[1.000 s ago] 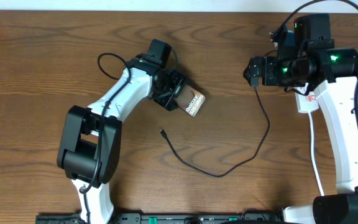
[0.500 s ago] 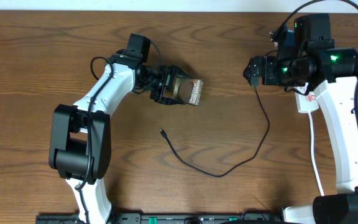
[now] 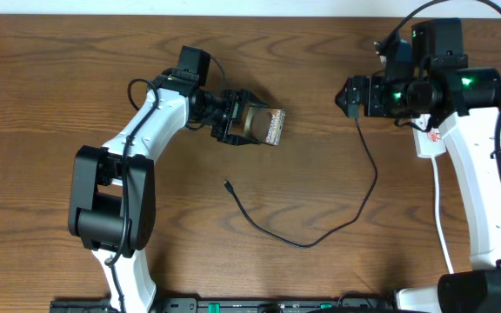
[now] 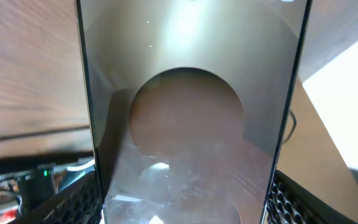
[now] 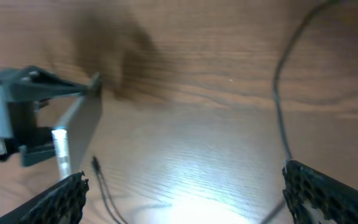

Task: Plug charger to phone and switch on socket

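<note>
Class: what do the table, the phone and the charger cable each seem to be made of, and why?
Table: probably wood or wood-look laminate; brown grain lines, slight sheen. Phone: glossy, glass-like face showing reflections. Charger cable: thin matte black, likely flexible plastic or rubber; it lies in loose curves.

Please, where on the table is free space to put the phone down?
Bare wood lies between the phone and the right gripper, and left of the left arm. The charger loops across the centre; near the socket it is crowded.
</note>
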`<state>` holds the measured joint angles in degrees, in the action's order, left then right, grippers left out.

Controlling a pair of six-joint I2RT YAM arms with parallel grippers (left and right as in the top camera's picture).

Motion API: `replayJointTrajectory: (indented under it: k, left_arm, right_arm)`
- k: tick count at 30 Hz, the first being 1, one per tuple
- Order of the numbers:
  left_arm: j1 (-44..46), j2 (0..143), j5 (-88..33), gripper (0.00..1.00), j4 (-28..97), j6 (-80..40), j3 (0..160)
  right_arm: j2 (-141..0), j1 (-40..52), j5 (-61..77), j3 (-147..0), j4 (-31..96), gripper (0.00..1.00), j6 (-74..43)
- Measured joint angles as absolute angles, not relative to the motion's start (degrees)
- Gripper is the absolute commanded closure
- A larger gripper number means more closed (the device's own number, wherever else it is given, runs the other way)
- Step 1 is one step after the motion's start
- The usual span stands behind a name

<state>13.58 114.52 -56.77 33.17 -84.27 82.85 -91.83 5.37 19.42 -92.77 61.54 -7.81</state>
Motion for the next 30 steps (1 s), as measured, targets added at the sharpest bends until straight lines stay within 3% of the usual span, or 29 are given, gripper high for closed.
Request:
replayJointTrajectory:
  k: [6,15,30]
  left_arm:
    - [13.61,114.52,-49.6,0.93,33.19,-87.09,82.85]
    - [15.59,114.52,-37.39,0.93,33.43,-90.26,82.85]
    - [18.11,114.21,-28.73,0.93,40.86,-90.21,83.26]
  right_arm:
    - [-92.01,5.98,24.84,-84.31,50.04,0.18,-12.99]
    - [-92.38,14.61,27.88,-71.5,30.11,0.19,-21.56]
    - [-95.0,19.07,27.83,-68.07,26.52,0.14,-21.85]
